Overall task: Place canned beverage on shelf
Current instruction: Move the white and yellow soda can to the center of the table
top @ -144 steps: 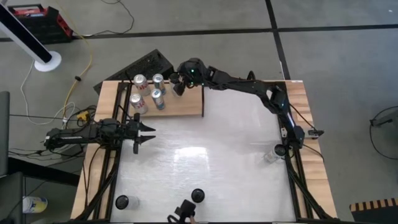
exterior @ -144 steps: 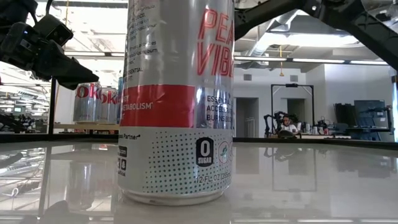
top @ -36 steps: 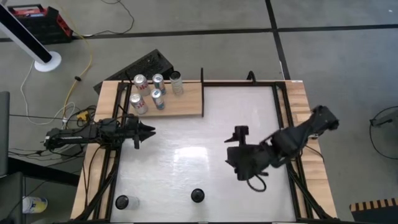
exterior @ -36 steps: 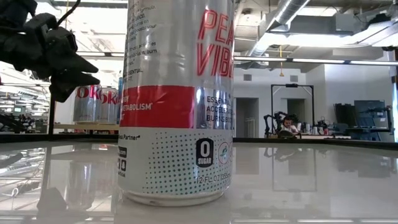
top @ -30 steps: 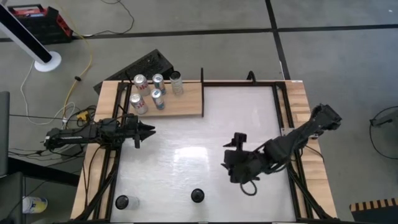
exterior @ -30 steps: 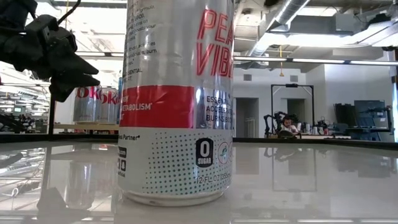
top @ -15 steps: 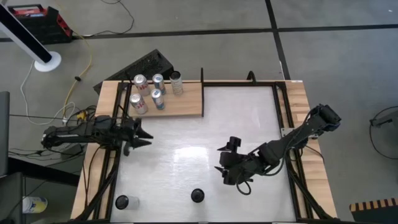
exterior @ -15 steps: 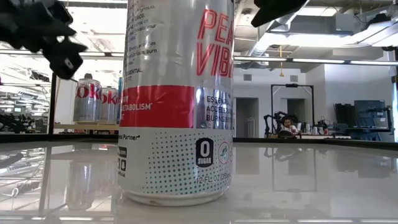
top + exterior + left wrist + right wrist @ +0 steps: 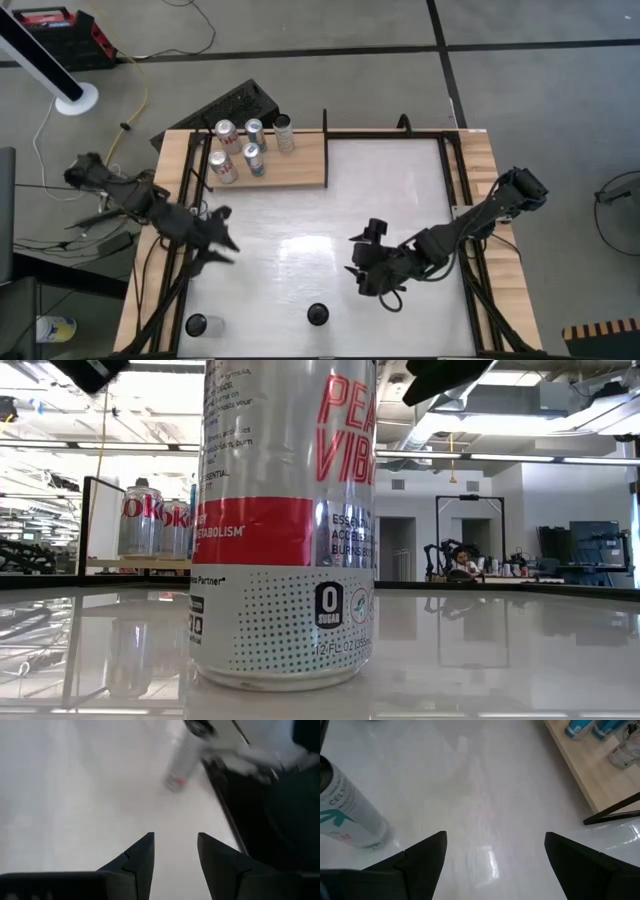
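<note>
High view: five cans stand on the shelf; two cans stand at the counter near edge. Right end effector is released, empty.
Left wrist view: left end effector is partly parted, empty.

Both arms are dark, near-black, built of slim jointed links. The left arm at the high view's left shows bulky joint housings and ends in pointed fingers. The right arm at the right has a rounded black housing and a thin looped black cable near its wrist. In the wrist views, each gripper's fingers are matte black wedge-shaped blades with angular, faceted edges.
</note>
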`<state>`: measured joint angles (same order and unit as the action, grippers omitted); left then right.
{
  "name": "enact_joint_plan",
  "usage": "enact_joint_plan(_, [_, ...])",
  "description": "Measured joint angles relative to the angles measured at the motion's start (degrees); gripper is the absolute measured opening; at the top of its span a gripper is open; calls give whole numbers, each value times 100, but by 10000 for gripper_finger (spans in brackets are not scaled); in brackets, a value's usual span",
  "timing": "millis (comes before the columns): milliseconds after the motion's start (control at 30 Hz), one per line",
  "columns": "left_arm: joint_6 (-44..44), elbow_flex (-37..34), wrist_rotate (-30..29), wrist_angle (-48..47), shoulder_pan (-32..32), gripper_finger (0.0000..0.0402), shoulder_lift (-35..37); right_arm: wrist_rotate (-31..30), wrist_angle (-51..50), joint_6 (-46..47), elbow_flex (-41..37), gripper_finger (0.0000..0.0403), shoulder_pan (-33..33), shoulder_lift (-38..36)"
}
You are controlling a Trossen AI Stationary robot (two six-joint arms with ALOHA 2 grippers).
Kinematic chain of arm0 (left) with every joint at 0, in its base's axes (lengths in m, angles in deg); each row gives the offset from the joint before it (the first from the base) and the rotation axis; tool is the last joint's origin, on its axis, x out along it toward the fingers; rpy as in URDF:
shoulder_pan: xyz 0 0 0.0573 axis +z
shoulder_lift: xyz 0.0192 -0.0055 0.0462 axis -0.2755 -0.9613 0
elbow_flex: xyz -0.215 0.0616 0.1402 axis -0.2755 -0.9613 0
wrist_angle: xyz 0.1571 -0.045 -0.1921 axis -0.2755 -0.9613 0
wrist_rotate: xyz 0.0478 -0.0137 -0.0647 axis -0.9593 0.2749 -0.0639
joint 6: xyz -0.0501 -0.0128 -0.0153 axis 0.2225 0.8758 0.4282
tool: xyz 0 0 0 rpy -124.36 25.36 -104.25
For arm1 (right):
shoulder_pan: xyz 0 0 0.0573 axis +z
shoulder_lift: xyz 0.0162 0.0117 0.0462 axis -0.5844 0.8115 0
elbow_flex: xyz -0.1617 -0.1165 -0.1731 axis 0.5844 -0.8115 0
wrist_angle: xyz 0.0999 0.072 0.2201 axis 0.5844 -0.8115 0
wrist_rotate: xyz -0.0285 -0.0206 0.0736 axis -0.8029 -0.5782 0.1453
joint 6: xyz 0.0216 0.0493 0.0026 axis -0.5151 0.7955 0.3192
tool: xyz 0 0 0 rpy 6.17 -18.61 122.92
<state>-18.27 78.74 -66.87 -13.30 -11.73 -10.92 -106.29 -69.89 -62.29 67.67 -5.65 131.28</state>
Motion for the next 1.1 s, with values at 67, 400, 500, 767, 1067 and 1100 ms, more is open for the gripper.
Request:
enact_joint_plan(67, [173, 277, 0, -114, -447, 135, -329, 4, -1, 0, 0, 360, 45, 0])
enact_joint_plan(400, [666, 1144, -60, -171, -1969, 135, -1353, -53, -14, -130, 2, 360, 89, 2])
enact_joint_plan(500, [857, 1250, 233, -187, -2228, 135, -1473, -85, -19, -20, 2, 360, 81, 1])
enact_joint_plan(767, [572, 1279, 56, -132, -2516, 135, -1623, -88, 89, 50, 2, 360, 104, 2])
enact_joint_plan(1067, [747, 1209, -97, 73, -2451, 136, -2315, -83, 658, 59, 4, 360, 105, 63])
enact_joint_plan(1100, [842, 1209, -129, 139, -2446, 138, -2372, -83, 685, 59, 4, 360, 103, 61])
